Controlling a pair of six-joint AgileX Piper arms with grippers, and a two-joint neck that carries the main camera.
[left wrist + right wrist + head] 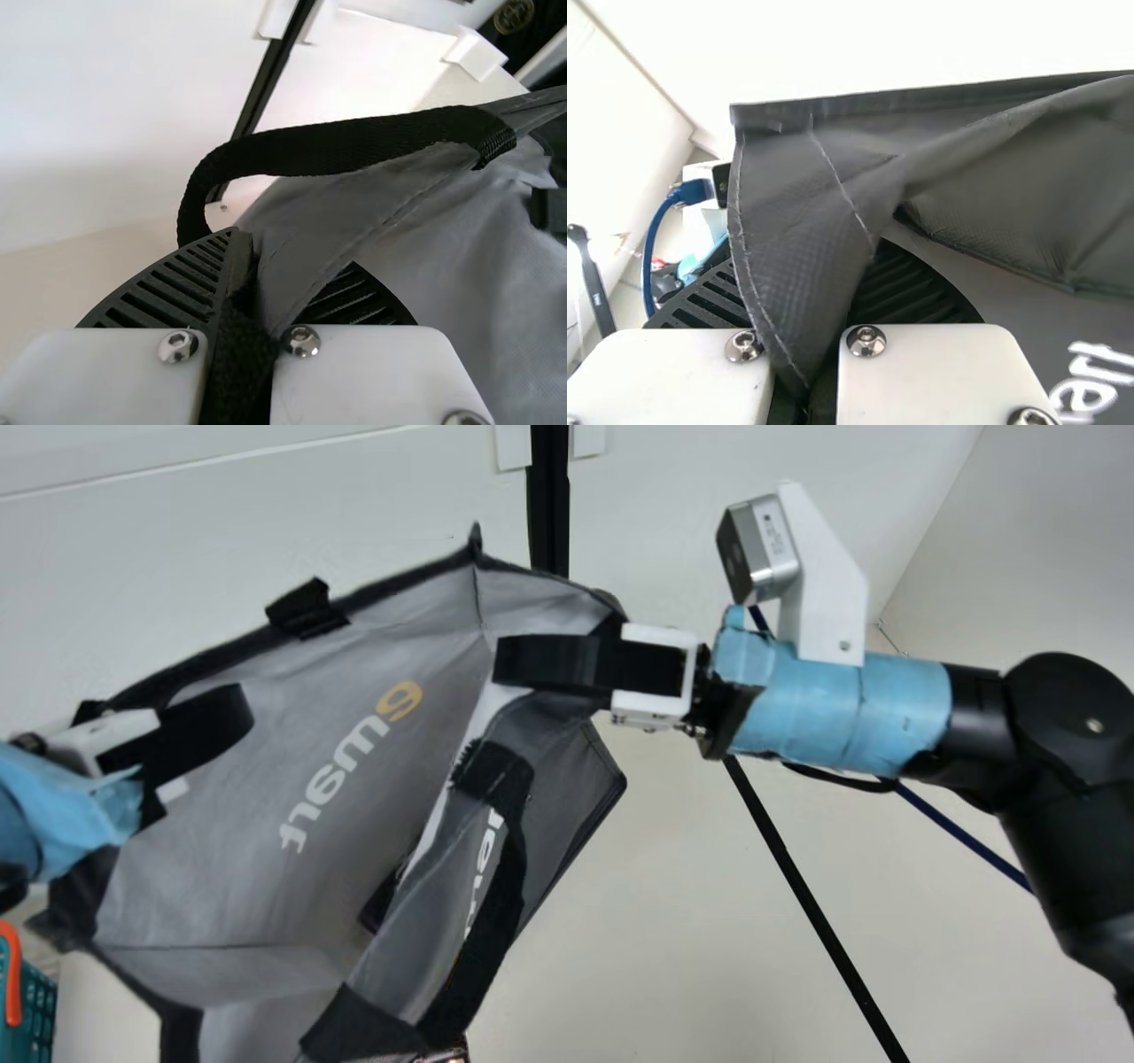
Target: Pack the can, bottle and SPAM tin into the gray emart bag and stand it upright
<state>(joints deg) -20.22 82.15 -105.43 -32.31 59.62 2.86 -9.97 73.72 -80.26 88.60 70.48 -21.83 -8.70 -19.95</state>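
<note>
The gray emart bag [390, 762] is held up tilted in the main view, its opening facing the camera and printed lettering inside. At its left rim is my left gripper [199, 735]; in the left wrist view the left gripper [244, 292] is shut on the rim and black strap of the bag [310, 226]. My right gripper [549, 662] is at the bag's upper right rim; in the right wrist view the right gripper [819, 354] is shut on a folded edge of the bag [806, 212]. A dark object [385, 895] lies deep inside, partly hidden.
A teal basket [35, 1001] with an orange handle stands at the main view's lower left corner. Black poles [815, 903] cross the pale background behind the bag. A blue cable [653, 248] shows in the right wrist view.
</note>
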